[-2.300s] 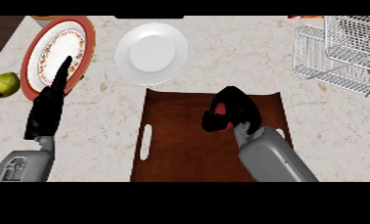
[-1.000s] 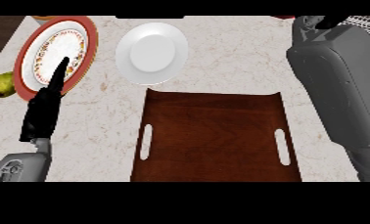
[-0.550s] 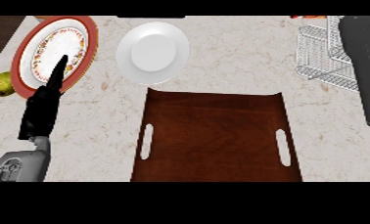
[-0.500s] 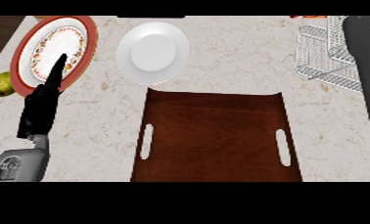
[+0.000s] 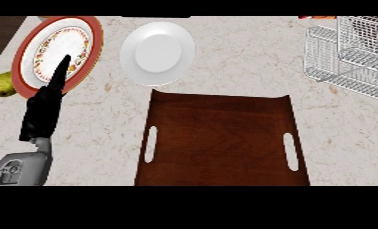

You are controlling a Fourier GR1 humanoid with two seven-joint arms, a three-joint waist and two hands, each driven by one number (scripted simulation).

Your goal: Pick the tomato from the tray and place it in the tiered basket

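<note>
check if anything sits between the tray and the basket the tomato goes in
Nothing visible does. Only counter lies between the tray and the wire basket. The white plate lies left of that path. No tomato shows on the tray, and the right hand is out of view.

The left hand [image 5: 43, 115] lies at the left of the counter [image 5: 244, 58], its straight fingers [image 5: 59, 73] pointing toward the far edge.

- The first plate [image 5: 77, 35] lies beyond the fingers. The fingertips overlap its near part; contact cannot be determined.
- The fruit [image 5: 4, 83] lies left of the fingers, beside the first plate's near-left rim, and is cut by the view's edge.
- The second plate [image 5: 157, 53] lies right of the fingertips, just beside the first plate.
- The tray [image 5: 221, 138] lies right of the fingers and nearer than the fingertips. Its far edge sits close to the second plate.
- The basket [image 5: 328, 75] stands at the far right, well apart from the fingers, beyond the tray's right corner.
</note>
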